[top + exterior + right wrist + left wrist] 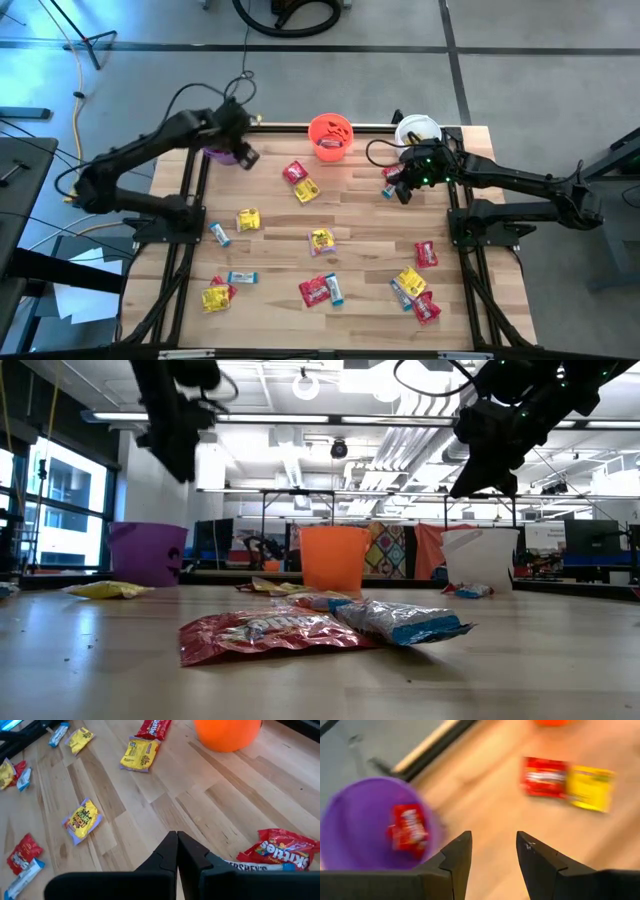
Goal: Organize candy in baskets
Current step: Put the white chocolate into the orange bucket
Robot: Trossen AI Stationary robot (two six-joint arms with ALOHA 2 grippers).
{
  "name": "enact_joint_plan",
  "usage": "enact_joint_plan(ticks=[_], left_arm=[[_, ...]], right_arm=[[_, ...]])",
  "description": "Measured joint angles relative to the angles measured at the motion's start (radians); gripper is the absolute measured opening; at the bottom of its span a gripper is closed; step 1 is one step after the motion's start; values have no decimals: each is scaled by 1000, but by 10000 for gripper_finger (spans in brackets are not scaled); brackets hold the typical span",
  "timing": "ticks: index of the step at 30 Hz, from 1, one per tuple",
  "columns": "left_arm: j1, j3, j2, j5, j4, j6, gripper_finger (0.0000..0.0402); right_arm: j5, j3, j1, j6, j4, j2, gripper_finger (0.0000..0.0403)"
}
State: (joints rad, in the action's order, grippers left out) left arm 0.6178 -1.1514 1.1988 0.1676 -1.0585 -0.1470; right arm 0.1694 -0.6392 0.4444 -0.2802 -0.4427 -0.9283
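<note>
Three baskets stand along the table's far edge: purple (222, 153), orange (330, 136) and white (417, 130). One red candy (408, 827) lies inside the purple basket (365, 820). My left gripper (494, 837) hangs open above the table beside that basket's rim (247, 157), with nothing between its fingers. My right gripper (176, 844) is shut on nothing, above the wood in front of the white basket (401, 190). A red packet (280, 849) and a blue-and-white bar (250, 866) lie on the table beside it. Several more candies lie scattered, such as a red and yellow pair (565, 782).
Loose candy is spread over the near half of the table: a yellow packet (248, 220), a yellow packet (321, 239), a red packet with a blue bar (322, 290), and a cluster near the right (415, 292). Dark frame rails (193, 200) run along both sides.
</note>
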Motion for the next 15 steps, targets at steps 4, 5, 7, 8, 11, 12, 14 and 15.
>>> enact_joint_plan(ticks=[4,5,7,8,11,12,14,15], left_arm=[[-152,32,-101,-66,-13,-56,130],[-196,42,-121,-79,-18,-76,126],[-291,72,-154,-106,-31,-113,114],[-343,90,-169,-125,-41,-131,108],[-517,151,-193,-178,-43,-187,89],[-575,170,-195,-184,-43,-206,85],[-685,201,-189,-186,-47,-254,83],[-733,212,-182,-185,-43,-284,84]], right_arm=[[0,0,0,38,0,0,0],[1,0,0,45,0,0,0],[2,0,0,54,0,0,0],[4,0,0,59,0,0,0],[17,0,0,80,0,0,0],[20,0,0,83,0,0,0],[27,0,0,87,0,0,0],[32,0,0,87,0,0,0]])
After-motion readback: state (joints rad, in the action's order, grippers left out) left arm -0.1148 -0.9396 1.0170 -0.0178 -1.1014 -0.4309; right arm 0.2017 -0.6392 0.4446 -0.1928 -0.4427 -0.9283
